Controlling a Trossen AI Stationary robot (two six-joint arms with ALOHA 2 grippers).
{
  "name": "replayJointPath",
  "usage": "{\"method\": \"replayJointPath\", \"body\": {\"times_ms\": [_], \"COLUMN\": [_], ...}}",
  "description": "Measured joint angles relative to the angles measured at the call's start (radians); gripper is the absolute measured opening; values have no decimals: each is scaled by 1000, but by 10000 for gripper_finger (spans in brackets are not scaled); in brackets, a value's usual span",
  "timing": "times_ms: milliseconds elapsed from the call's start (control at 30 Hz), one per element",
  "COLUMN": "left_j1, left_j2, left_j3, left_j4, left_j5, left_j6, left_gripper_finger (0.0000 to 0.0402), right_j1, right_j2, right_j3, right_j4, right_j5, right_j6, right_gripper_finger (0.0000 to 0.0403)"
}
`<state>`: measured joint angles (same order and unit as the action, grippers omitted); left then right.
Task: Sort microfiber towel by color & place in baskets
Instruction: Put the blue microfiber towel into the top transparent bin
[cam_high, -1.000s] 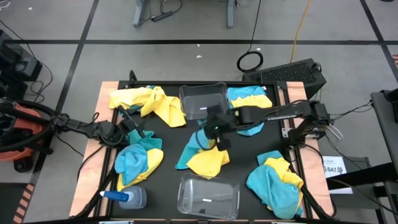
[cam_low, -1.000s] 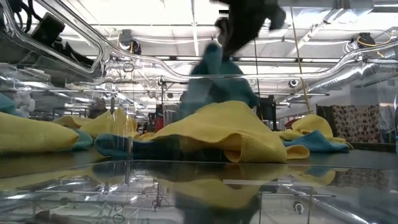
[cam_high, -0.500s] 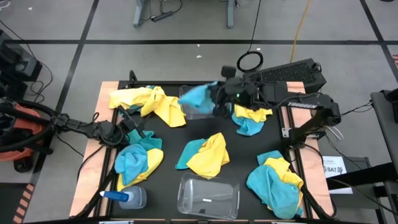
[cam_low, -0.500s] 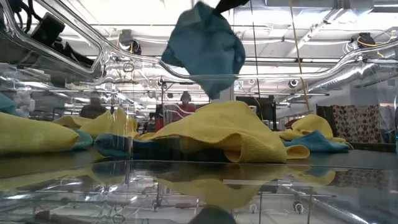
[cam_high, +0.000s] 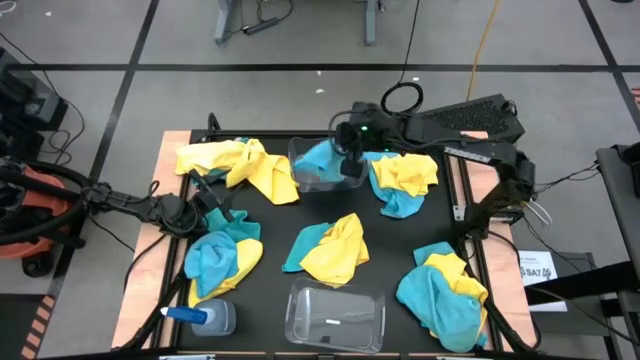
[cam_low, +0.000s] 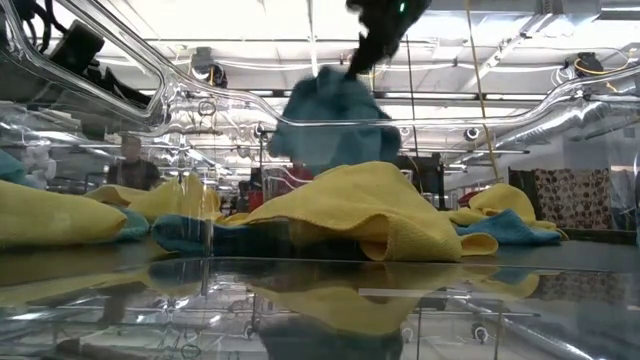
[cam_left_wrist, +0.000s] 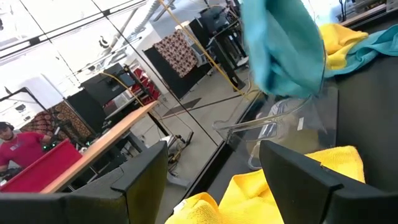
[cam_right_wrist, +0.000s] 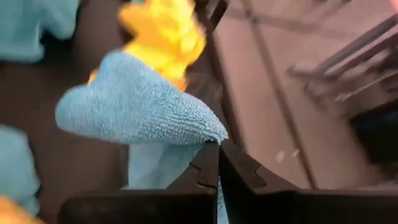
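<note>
My right gripper (cam_high: 349, 152) is shut on a turquoise microfiber towel (cam_high: 320, 160) and stands over the far clear basket (cam_high: 306, 182). The towel also shows bunched in the low view (cam_low: 330, 110) and in the left wrist view (cam_left_wrist: 283, 43). A second clear basket (cam_high: 335, 318) stands by the near edge. Mixed yellow and turquoise towels lie in heaps on the black mat, one at the centre (cam_high: 328, 248). My left gripper (cam_high: 205, 195) rests open at the table's left side, touching nothing. My right gripper pinches a bunched fold of the turquoise towel (cam_right_wrist: 208, 140) between its two shut fingertips (cam_right_wrist: 205, 163), slanting down from the table's right. The towel hangs slack below the fingers over the far basket. Whether its lower end touches the basket I cannot tell.
Towel heaps lie at the far left (cam_high: 240, 165), far right (cam_high: 403, 178), left (cam_high: 222, 258) and near right (cam_high: 445, 290). A clear spray bottle with a blue cap (cam_high: 205, 317) lies at the near left corner. Bare black mat shows between the heaps.
My right gripper has lifted the turquoise towel off the centre heap and carried it up and toward the far edge, rolling as it went. The towel swung out leftward, then came to hang over the far basket. The yellow towel at the centre stayed put.
</note>
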<state>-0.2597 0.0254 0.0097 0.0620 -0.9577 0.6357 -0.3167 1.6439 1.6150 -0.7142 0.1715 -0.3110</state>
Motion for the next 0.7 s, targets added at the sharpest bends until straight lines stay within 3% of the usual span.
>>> {"method": "replayJointPath", "body": {"times_ms": [333,700], "left_j1": [0,0], "left_j2": [0,0], "left_j3": [0,0], "left_j4": [0,0], "left_j5": [0,0], "left_j6": [0,0], "left_gripper_finger": [260,260], "right_j1": [-29,-60], "right_j2": [189,296], "right_j3": [0,0], "right_j4": [-27,-15], "right_j5": [-22,-81], "right_j6": [-9,-4], "right_gripper_finger": [0,0]}}
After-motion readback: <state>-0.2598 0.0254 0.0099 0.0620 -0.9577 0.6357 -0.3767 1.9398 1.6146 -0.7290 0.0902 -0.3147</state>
